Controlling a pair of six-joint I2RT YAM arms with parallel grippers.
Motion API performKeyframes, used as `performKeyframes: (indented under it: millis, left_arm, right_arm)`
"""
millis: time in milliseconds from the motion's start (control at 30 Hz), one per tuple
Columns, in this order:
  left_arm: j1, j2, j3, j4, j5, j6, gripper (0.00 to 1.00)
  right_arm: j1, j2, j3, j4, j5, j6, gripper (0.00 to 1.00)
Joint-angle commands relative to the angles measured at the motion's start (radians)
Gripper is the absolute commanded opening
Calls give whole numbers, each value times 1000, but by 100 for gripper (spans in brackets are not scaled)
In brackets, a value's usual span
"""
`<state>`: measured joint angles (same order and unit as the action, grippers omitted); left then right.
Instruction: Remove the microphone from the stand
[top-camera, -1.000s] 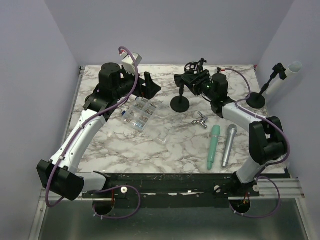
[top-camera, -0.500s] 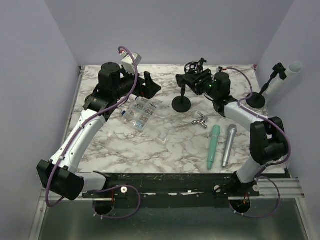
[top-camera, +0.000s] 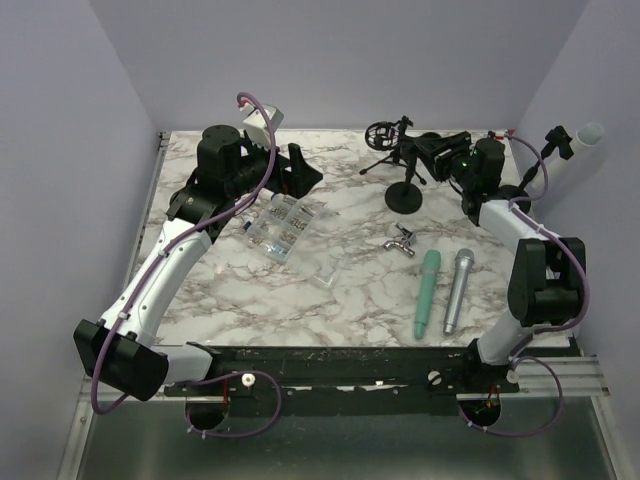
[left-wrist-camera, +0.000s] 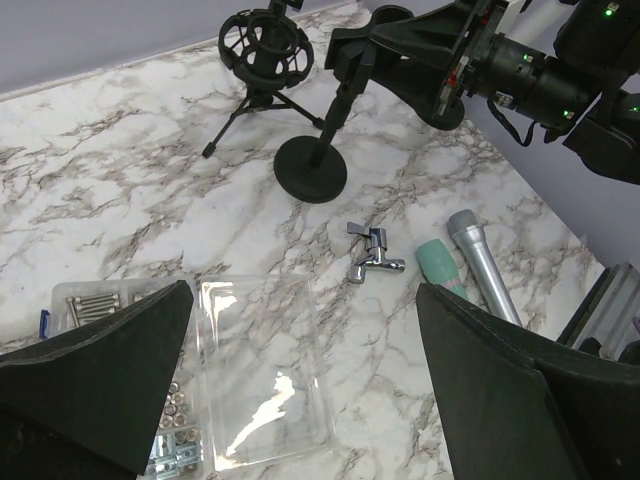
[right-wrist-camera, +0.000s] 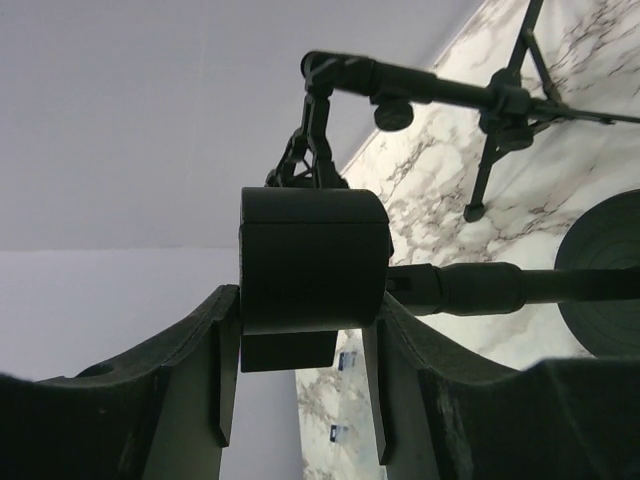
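Lavender walls (top-camera: 330, 60); marble-patterned table (top-camera: 350, 290); even light.

Marble table (top-camera: 350, 290), green microphone (top-camera: 428, 292), silver microphone (top-camera: 458, 290), tap (top-camera: 400, 241), parts box (top-camera: 278, 226)

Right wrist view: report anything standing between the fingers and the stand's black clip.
Nothing visible does. The fingers of the right gripper press against both sides of the black clip on the round-base stand.

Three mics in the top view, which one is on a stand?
The white mic at the far right edge, clipped at a tilt on its stand. The green mic and silver mic lie flat on the table.
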<state>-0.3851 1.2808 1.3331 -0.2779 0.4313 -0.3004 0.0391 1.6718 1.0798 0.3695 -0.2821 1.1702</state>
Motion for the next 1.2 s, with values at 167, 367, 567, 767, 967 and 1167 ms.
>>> performKeyframes:
  millis: [167,367,567,767,967,1167]
  left_arm:
    - [9,-8,11,18,24,-9,99]
    - [13,3,12,17,29,-12,99]
    - [17,14,11,15,29,-13,98]
    - [22,23,12,17,40,-20,99]
    - [25,26,12,15,36,-16,98]
    - [32,27,14,16,44,-24,98]
  right_arm:
    - [-117,40,-4,-213,175,-191,36]
    - [-152,51,26,-229,246,-228,36]
    - [-179,87,72,-230,257,-238,37]
    - [-187,193,186,-228,241,-276,37]
    - [-188,280,281,-199,193,-306,42]
    - [-189,293,286,-190,142,-302,50]
